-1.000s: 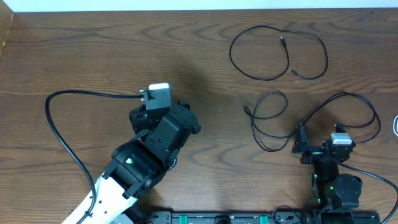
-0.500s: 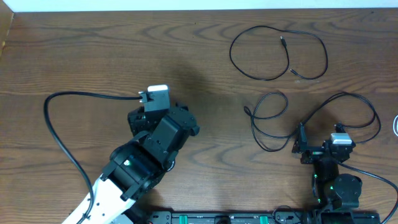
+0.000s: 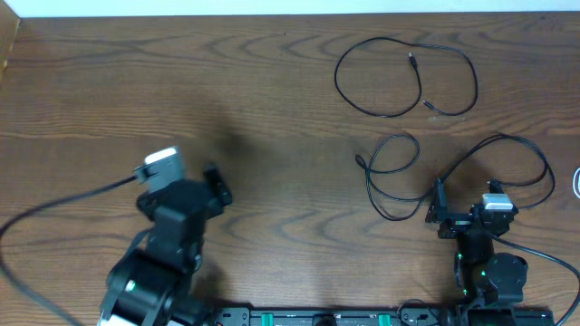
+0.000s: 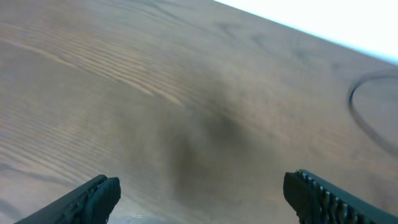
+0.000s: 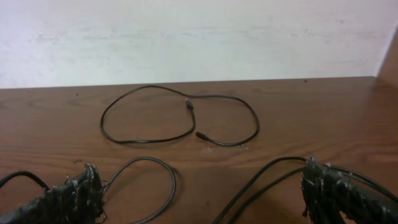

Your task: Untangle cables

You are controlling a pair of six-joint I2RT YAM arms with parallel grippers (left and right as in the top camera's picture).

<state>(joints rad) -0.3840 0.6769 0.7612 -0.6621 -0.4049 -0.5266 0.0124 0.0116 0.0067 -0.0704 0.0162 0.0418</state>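
Overhead, the brown table (image 3: 272,81) carries black cables toward its right side. The left arm (image 3: 159,244) has swung back leftward since a second ago. The left claw (image 4: 200,183) is spread and empty, well apart from them. The right claw (image 5: 200,177), also spread and empty, is nearer. The lower cable (image 3: 391,172) sprawls left-to-right just ahead of it, and the looped cable (image 3: 403,77) lies beyond. A white cable (image 3: 576,184) peeks in at the right edge.

Brown wood-grain table (image 3: 136,81) — left half bare in the overhead view. Far black cable (image 3: 336,80) lies flat in a double loop at the right rear; near black cable (image 3: 368,181) sprawls in front of it, apart. White cord (image 3: 577,184) — only a sliver shows at the right edge.
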